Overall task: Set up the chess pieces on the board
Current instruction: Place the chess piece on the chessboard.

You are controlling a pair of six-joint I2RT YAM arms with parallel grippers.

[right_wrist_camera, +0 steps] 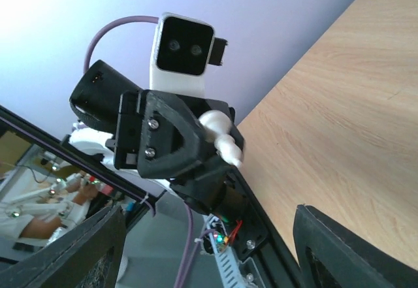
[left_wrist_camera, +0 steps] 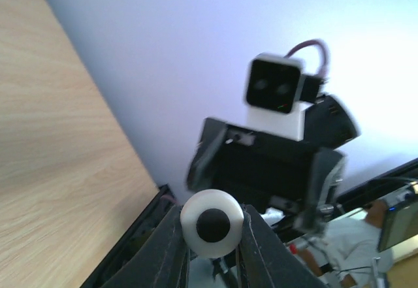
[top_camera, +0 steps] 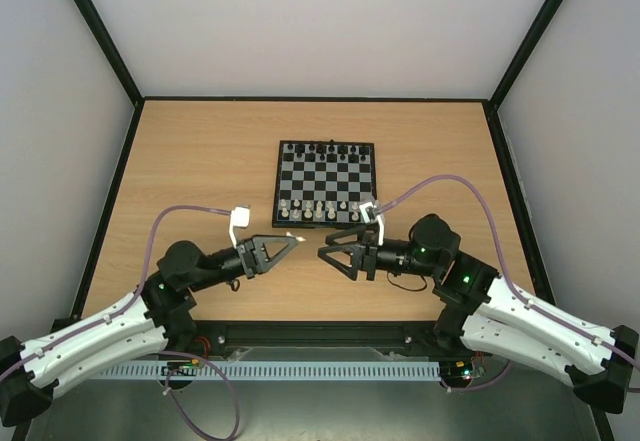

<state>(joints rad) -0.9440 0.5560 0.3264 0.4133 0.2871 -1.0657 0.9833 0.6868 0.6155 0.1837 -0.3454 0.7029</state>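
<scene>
Top external: board (top_camera: 325, 176) looks mostly set; left gripper (top_camera: 293, 238) pinches one white piece (left_wrist_camera: 211, 223), right gripper (top_camera: 326, 250) gapes empty.

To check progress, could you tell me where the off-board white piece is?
The white piece is pinched in the left gripper, held above the table just short of the board's near edge, opposite the right gripper.

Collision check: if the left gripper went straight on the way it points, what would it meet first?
Probably the right gripper, open and facing it; the white chess piece it holds would touch first. Exact alignment is unclear.
</scene>
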